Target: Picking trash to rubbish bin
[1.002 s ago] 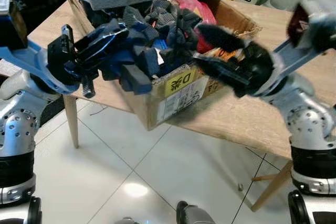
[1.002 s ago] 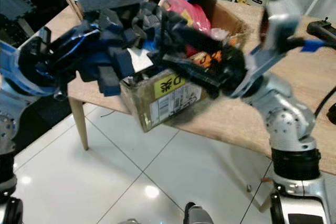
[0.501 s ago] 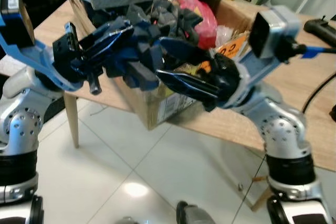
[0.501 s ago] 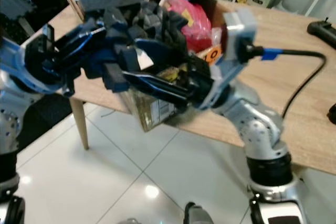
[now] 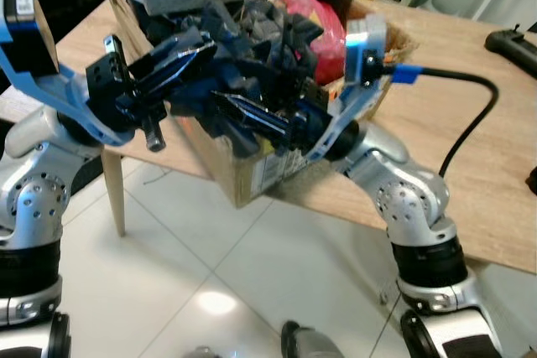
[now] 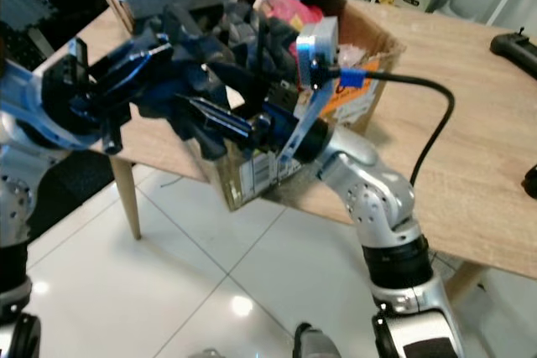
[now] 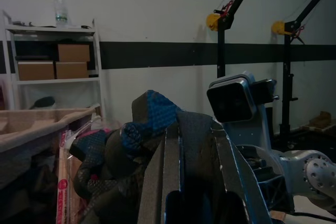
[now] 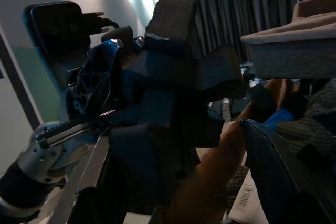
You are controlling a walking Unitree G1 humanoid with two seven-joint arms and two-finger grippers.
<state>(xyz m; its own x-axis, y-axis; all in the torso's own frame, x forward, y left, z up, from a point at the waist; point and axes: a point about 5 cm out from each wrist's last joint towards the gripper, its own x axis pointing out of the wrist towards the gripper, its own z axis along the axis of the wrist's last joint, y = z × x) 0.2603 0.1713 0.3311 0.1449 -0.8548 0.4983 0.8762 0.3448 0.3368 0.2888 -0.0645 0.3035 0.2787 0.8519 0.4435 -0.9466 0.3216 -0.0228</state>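
Dark foam trash between two claws at a cardboard box

Dark foam pieces (image 5: 220, 94) sit left of the middle of the head view, at the front edge of the cardboard box (image 5: 277, 157) on the wooden surface (image 5: 470, 157). The left claw (image 5: 180, 64) reaches in from the left and is closed on the foam pieces. The right claw (image 5: 243, 115) pokes in from the right, just under the foam; I cannot tell if it is open or closed. A red bag (image 5: 323, 27) lies in the box
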